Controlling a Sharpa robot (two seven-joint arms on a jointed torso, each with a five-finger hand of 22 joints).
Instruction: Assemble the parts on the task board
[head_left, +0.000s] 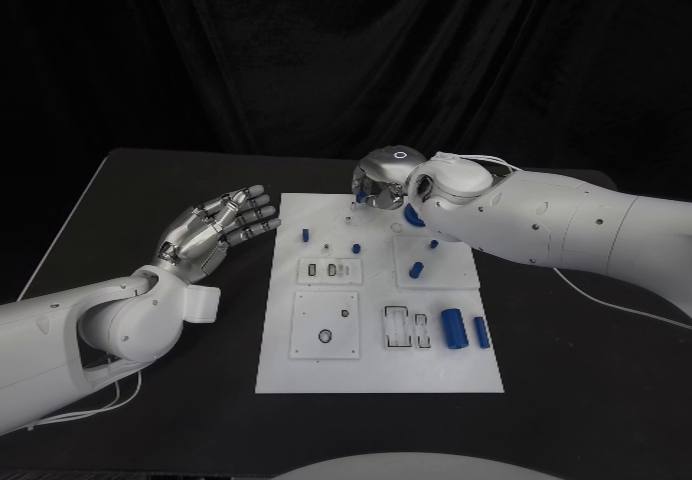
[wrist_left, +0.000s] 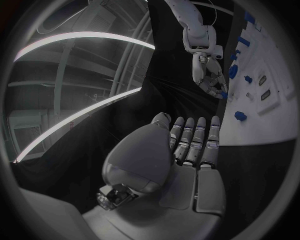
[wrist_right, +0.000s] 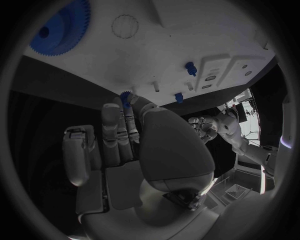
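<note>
— Closest to the head camera, what lies on the task board (head_left: 378, 375)?

— Two blue cylinders (head_left: 453, 328) side by side on its right half, their long axes running away from the robot. Further up stand smaller blue pegs (head_left: 417, 268), one on the left (head_left: 306, 235), and thin white pins (wrist_right: 156, 86) near the far edge.

— And the piece in play?

— A small blue toothed piece, a gear by the look of it (wrist_right: 125, 97), sits at the fingertips (wrist_right: 128, 107) of the right hand (head_left: 381, 188), which hangs over the far edge of the board. The white pins are just beyond those fingertips, so I judge the gear goes down onto one of them.

— Is it properly held?

— It appears pinched at the fingertips, the rest of the fingers curled, the outermost standing apart. How firm the pinch is, I can't tell.

— Anything else that size?

— A large blue gear (wrist_right: 61, 29) lies on the board, well apart from the small one.

— The other hand?

— The left hand (head_left: 216, 228) hangs just left of the board, palm turned sideways, fingers spread, holding nothing. The right is plainly the nearer.
</note>
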